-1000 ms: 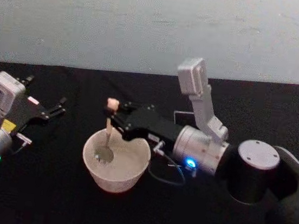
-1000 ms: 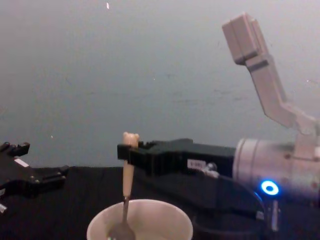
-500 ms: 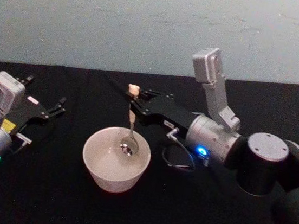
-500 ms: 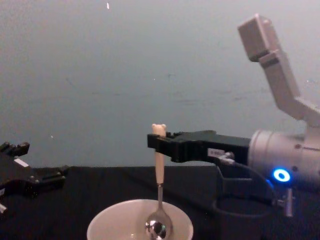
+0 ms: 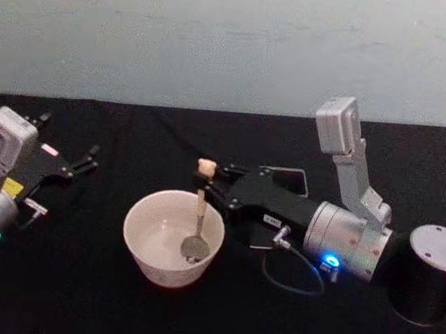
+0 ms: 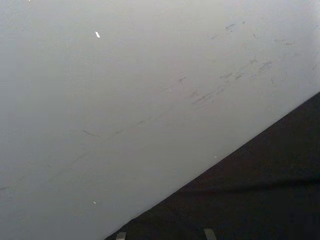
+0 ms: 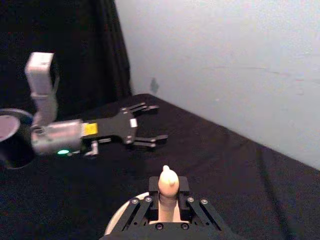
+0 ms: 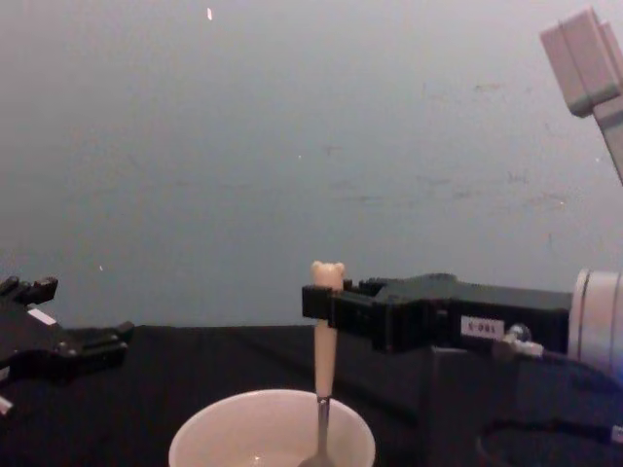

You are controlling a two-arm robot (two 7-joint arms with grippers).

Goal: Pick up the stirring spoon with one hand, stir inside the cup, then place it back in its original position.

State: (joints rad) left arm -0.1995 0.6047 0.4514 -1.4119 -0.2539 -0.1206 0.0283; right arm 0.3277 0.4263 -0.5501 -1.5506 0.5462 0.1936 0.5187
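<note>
on black cloth (image 5: 69, 295), right gripper (image 5: 204, 181) pinches the likely light, stiff stirring spoon (image 5: 198, 217) high on its handle inside the cup (image 5: 142, 261); left gripper (image 5: 78, 163) spread at nine o'clock.

The spoon (image 5: 199, 213) stands upright, bowl inside the cream cup (image 5: 140, 210), its peach handle clamped by the right pincer (image 5: 207, 183). The dark holder (image 5: 297, 175) sits behind the pincer.

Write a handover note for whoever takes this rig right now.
The right end effector is shut on the spoon, held upright with its bowl down in the cup, near the cup's right side.
The left end effector is open, parked at the left of the table.
The holder sits behind the right end effector.
Done: spoon picked up, in the cup.
To do: finish stirring, put the spoon back in the holder.
</note>
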